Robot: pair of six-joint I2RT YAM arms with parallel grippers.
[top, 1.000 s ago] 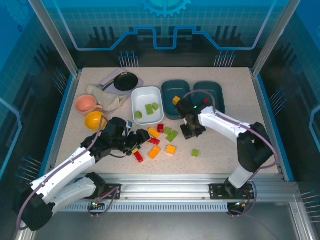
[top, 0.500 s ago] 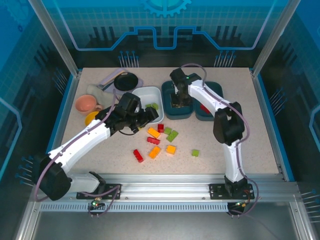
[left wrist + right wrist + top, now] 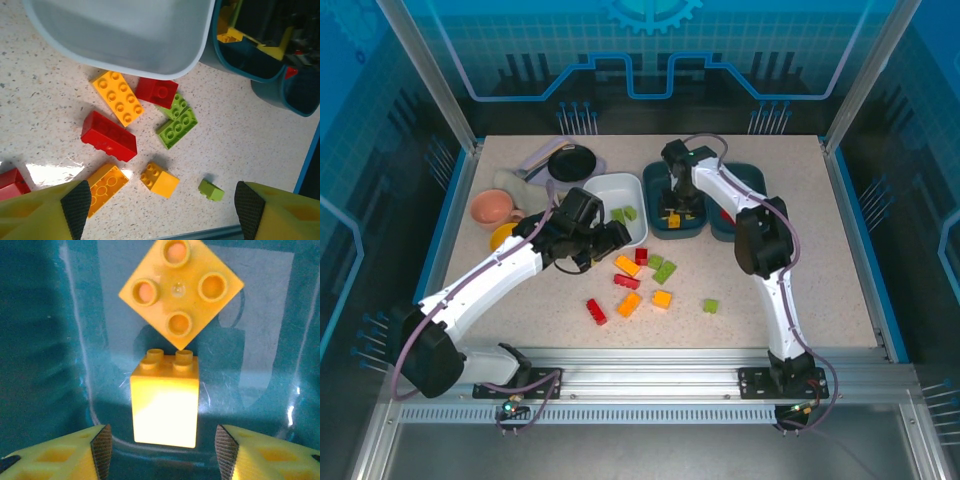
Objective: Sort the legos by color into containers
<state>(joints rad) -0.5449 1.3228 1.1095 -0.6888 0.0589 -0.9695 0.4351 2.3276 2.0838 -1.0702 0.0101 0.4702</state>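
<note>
Orange-yellow brick (image 3: 165, 407) lying in the dark teal tray (image 3: 50, 315), free between the parted jaws of the empty right claw (image 3: 161, 446). Loose legos (image 3: 107, 136) on the worktop (image 3: 240, 150) lie just below the left claw (image 3: 161, 209), wide open and empty: the nearer arm

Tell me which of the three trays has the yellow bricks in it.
The dark teal tray directly beside the white tray, under the right gripper; the white one holds green bricks.
</note>
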